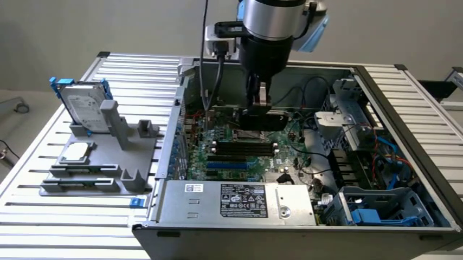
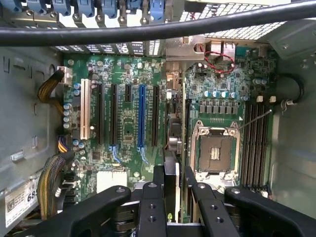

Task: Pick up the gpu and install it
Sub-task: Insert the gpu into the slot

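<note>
My gripper [image 1: 261, 104] hangs inside the open computer case [image 1: 405, 108], over the green motherboard [image 1: 239, 154]. It is shut on the gpu [image 1: 269, 120], a thin card with a black shroud that hangs just below the fingers. In the wrist view the gpu [image 2: 173, 140] is seen edge-on between the black fingers [image 2: 150, 197]. There it stands above the motherboard [image 2: 126, 123], between the row of long expansion slots with the blue slot [image 2: 141, 116] and the CPU socket [image 2: 215, 150]. The card is above the board, apart from the slots.
Outside the case, at the exterior view's left, a grey fixture [image 1: 101, 165] holds a silver hard drive [image 1: 83, 105] in a blue-edged frame and a small square chip [image 1: 77, 153]. A power supply [image 1: 239, 200], black cables [image 1: 307, 157] and a blue drive cage [image 1: 383, 208] crowd the case.
</note>
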You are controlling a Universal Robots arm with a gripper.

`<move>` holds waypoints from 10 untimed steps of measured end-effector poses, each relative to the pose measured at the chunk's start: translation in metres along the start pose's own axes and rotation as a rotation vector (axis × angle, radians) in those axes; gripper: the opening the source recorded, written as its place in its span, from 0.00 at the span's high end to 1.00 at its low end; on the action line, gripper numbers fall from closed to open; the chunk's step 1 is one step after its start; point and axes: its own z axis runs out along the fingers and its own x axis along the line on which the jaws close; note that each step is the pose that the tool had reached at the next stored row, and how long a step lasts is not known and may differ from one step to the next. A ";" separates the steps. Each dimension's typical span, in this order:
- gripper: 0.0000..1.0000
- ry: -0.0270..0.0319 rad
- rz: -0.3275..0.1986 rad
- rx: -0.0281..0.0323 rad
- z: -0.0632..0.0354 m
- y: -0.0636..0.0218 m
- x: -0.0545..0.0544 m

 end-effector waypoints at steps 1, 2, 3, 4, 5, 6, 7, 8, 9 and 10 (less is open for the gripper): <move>0.74 -0.0003 0.000 0.0039 0.0004 0.0018 0.003; 0.74 -0.0002 -0.001 0.0063 0.0004 0.0030 0.006; 0.74 -0.0003 -0.001 0.0065 0.0004 0.0040 0.010; 0.74 -0.0003 -0.001 0.0067 0.0004 0.0049 0.014; 0.74 -0.0004 -0.001 0.0068 0.0006 0.0060 0.017; 0.74 -0.0004 -0.001 0.0068 0.0010 0.0072 0.020; 0.74 -0.0003 -0.001 0.0068 0.0016 0.0085 0.022; 0.74 -0.0004 -0.001 0.0068 0.0027 0.0099 0.024; 0.74 -0.0003 -0.001 0.0068 0.0040 0.0116 0.026; 0.74 -0.0005 -0.002 0.0068 0.0057 0.0134 0.027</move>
